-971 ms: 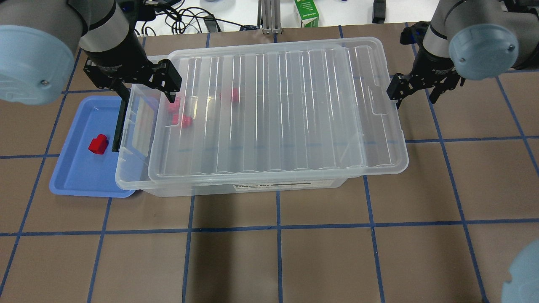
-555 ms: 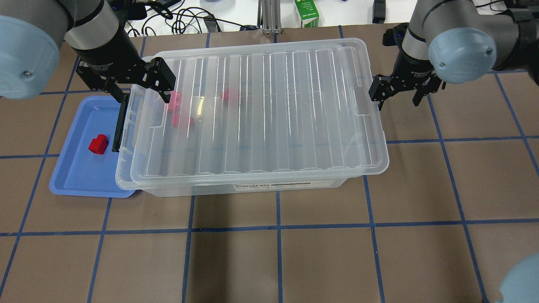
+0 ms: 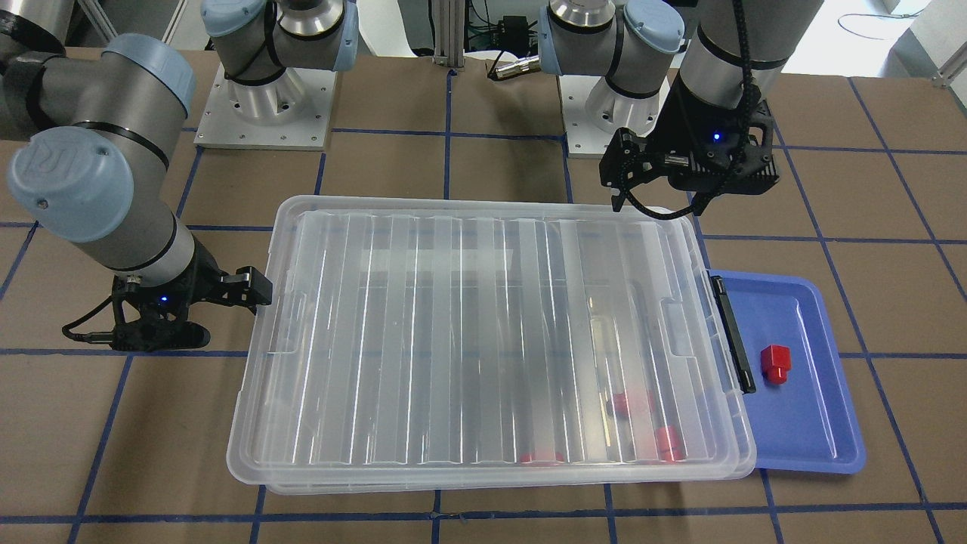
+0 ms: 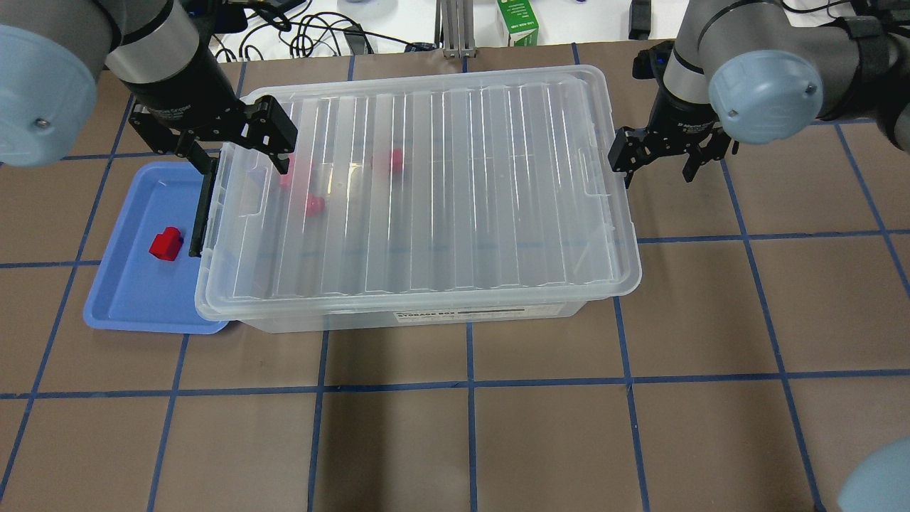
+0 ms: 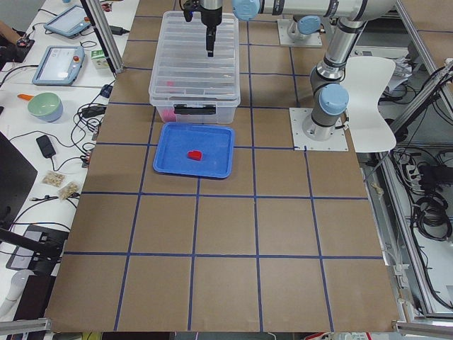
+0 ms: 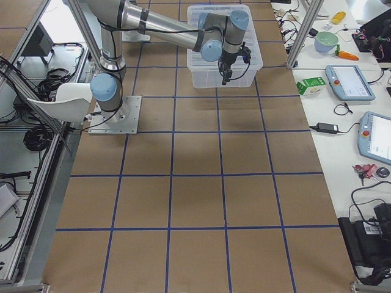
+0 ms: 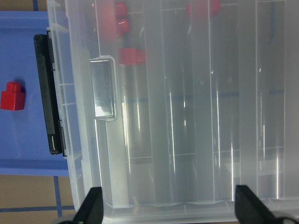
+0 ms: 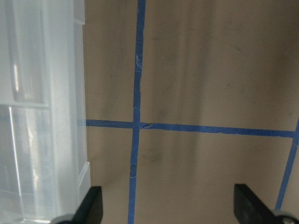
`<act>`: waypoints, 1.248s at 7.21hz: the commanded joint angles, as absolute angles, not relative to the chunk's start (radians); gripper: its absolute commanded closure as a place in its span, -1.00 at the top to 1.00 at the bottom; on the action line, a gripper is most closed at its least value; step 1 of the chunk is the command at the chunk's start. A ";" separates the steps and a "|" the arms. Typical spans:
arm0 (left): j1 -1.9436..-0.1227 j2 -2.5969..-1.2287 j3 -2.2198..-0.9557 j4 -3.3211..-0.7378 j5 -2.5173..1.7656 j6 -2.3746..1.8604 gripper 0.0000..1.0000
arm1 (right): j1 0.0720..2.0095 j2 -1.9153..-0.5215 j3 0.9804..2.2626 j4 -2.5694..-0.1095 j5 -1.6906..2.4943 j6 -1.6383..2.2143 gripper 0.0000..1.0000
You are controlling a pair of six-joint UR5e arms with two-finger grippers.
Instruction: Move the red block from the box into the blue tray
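Brown surface (image 4: 540, 441) taped in blue squares, with cables (image 4: 313, 32) and tablets (image 5: 62, 64) on benches (image 5: 71, 88) alongside. One red block (image 4: 166, 244) lies in the blue tray (image 4: 135, 299) beside the lidded box (image 4: 426, 318). The left hand (image 4: 238, 153) hangs with fingers apart over the box, and the right hand (image 4: 657, 169) is likewise spread beside it.

Got a box (image 4: 419, 313) sitting mid-table with the lid (image 4: 426, 178) laid flat over it. Parked a tray (image 4: 135, 299) right up against its left end, one block (image 4: 166, 243) lying about mid-tray. Spotted a few more blocks (image 4: 313, 206) inside the box, bunched toward the far left under the lid. Seeing the left gripper (image 4: 245, 167) up over the box's left end and the right gripper (image 4: 657, 174) just off its right end.
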State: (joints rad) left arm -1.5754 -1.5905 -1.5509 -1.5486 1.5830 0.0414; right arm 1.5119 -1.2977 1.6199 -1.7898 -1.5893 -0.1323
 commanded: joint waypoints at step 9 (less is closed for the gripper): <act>-1.565 -1.594 -1.532 -1.572 1.582 0.043 1.00 | 1.479 -1.482 1.556 -1.646 -1.589 -0.132 1.00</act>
State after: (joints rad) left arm -1.5647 -1.5947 -1.5325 -1.5714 1.5807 0.0430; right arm 1.4772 -1.4730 1.5669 -1.6553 -1.5899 -0.1328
